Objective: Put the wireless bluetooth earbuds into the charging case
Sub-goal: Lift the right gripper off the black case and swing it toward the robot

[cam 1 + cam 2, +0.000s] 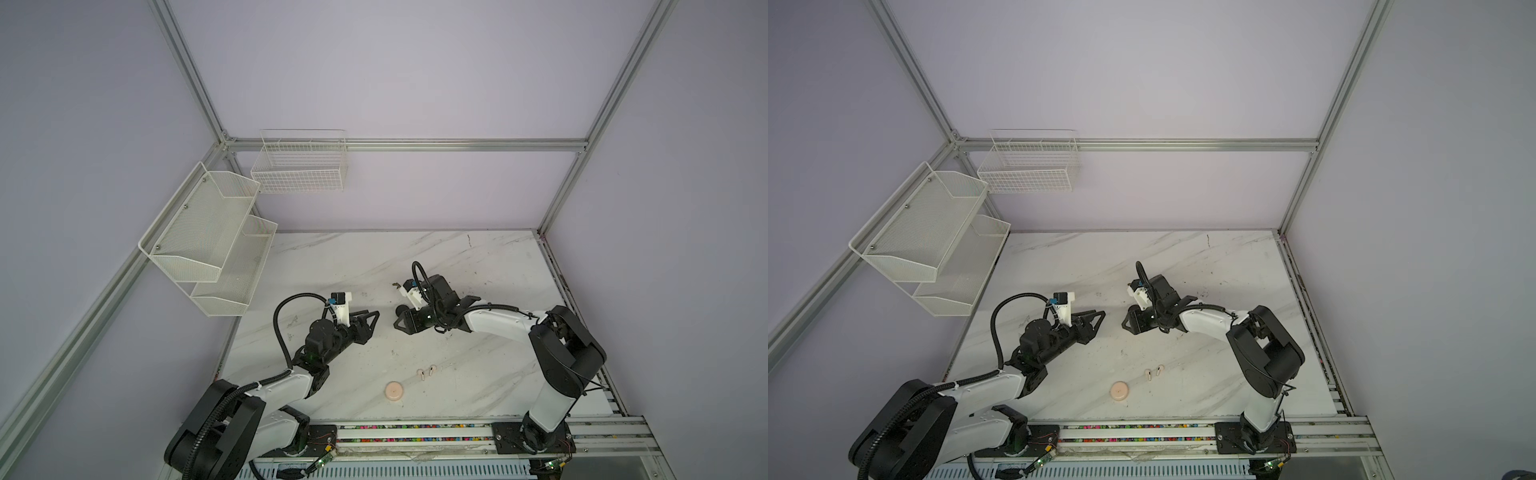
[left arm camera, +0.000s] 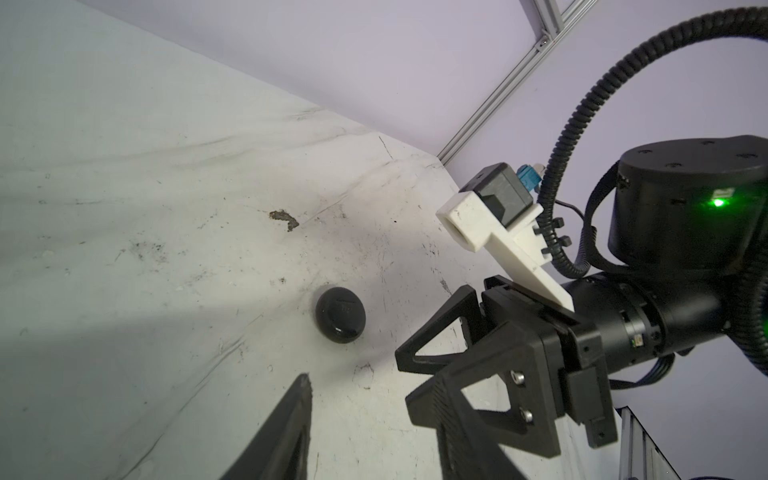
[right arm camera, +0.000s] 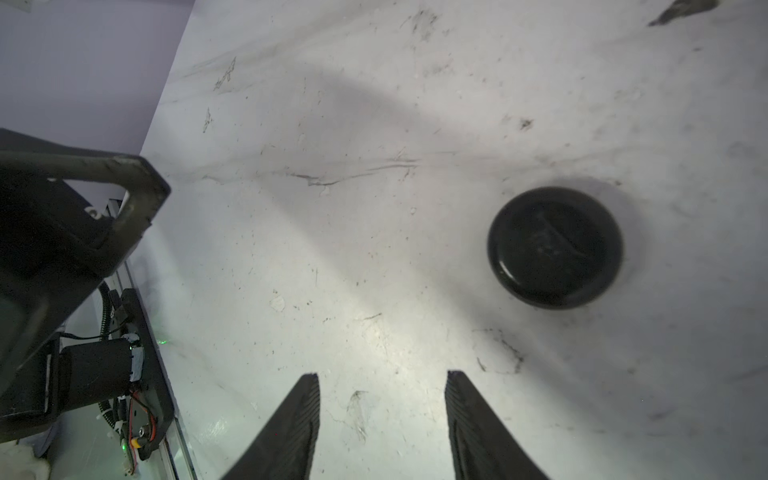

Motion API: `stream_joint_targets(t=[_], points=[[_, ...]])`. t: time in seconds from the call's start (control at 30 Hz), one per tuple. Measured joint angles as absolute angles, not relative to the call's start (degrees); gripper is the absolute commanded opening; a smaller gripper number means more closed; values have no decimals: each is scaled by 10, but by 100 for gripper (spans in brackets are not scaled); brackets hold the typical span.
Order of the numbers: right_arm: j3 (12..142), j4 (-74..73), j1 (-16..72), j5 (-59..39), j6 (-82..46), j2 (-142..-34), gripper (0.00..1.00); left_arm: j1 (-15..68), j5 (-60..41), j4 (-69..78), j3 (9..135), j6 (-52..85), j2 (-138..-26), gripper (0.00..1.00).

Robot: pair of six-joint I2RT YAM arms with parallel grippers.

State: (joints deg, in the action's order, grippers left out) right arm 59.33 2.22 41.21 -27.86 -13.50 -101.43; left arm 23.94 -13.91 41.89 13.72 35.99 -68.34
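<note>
A shut black round charging case [image 2: 340, 314] [image 3: 555, 247] lies on the marble table, just beyond my two grippers and apart from both; in both top views it [image 1: 401, 310] [image 1: 1132, 311] peeks out beside the right gripper. My left gripper [image 1: 372, 318] [image 2: 376, 395] and right gripper [image 1: 398, 323] [image 3: 382, 376] face each other tip to tip, both open and empty. Nearer the front lie two pale pink earbuds [image 1: 420, 374] [image 1: 433, 368] and a shut pink round charging case [image 1: 394, 392] [image 1: 1119, 391].
White mesh shelves [image 1: 208, 241] and a wire basket [image 1: 299, 166] hang on the left and back walls. An aluminium rail [image 1: 415, 432] runs along the table's front edge. A dark stain [image 2: 284, 218] marks the table past the black case.
</note>
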Motion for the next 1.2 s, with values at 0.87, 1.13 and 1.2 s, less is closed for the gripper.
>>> stream_joint_targets(t=[0.87, 1.13, 1.2], points=[[621, -3, 382, -253, -97, -1094, 50, 237, -102, 328, 151, 384, -670, 48], [627, 43, 387, -249, -77, -1070, 53, 237, -112, 292, 161, 395, -668, 49], [606, 68, 406, -237, -70, -1020, 53, 237, -116, 243, 170, 406, -647, 50]])
